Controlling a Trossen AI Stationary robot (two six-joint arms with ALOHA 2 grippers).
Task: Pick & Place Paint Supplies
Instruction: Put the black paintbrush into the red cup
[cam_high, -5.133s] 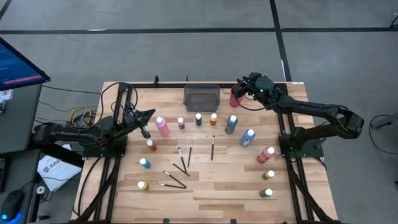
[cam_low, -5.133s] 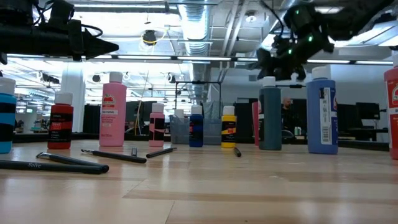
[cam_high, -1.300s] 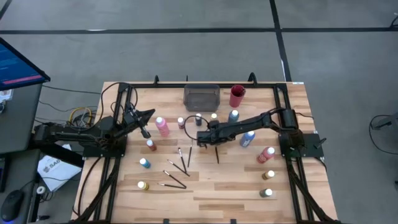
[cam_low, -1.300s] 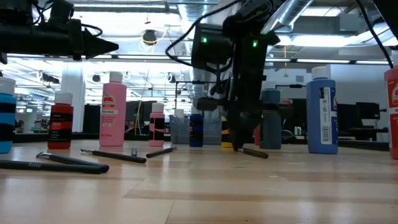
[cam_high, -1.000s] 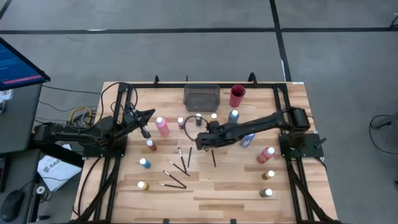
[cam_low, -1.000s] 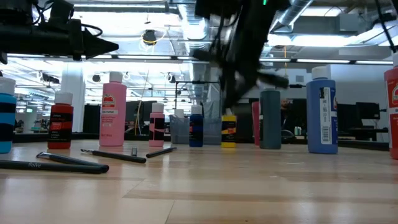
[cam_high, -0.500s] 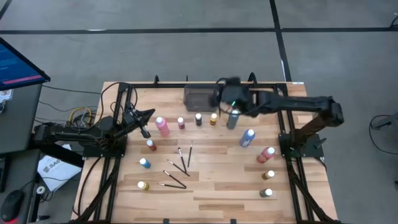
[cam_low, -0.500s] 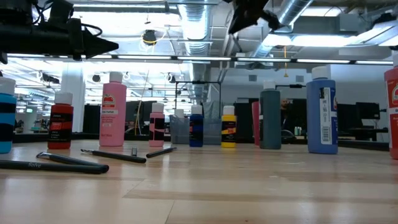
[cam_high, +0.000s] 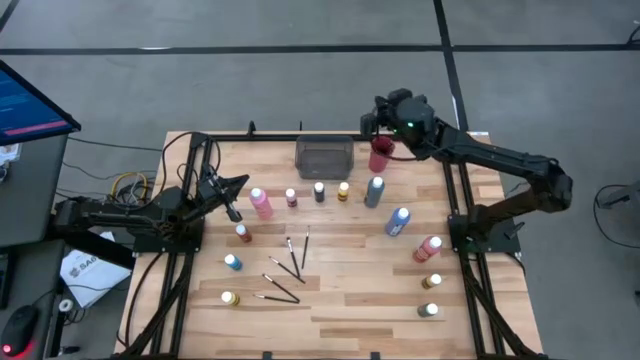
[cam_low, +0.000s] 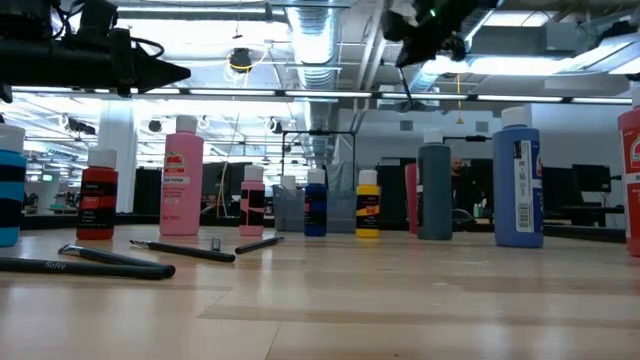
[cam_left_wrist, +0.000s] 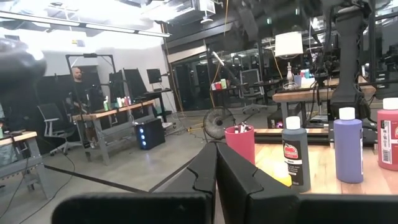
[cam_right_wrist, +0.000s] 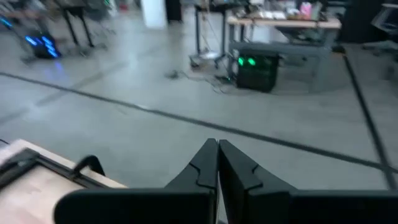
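step in hand, by the look of it: dropping a brush (cam_low: 407, 90) into the red cup (cam_high: 380, 153). right gripper (cam_high: 370, 120) high over the back of the table (cam_high: 370, 300), just behind and beside the cup, fingers pressed together on what seems a thin dark handle hanging below them in the low view; not visible in the right wrist view, so treat the hold as likely, not certain.

to do it well:
- bring the fingertips over the cup's mouth, not its rim; at present a little off to the rear.
- keep the handle hanging close to upright, so the lower end enters first.
- lower until the tip sits inside the wall before letting go; a release from high up risks a bounce out or a tipped cup.
- mind the other brushes already standing in the cup, seen from the left wrist.
- steer clear of the grey tray (cam_high: 324, 157) and the tall dark-teal bottle (cam_high: 374, 191) near the cup.

left gripper (cam_high: 236, 212) parked at the left side, fingers together, holding nothing. remaining brushes (cam_high: 290, 262) loose mid-table, bottles such as the pink bottle (cam_high: 261, 202) standing around them.
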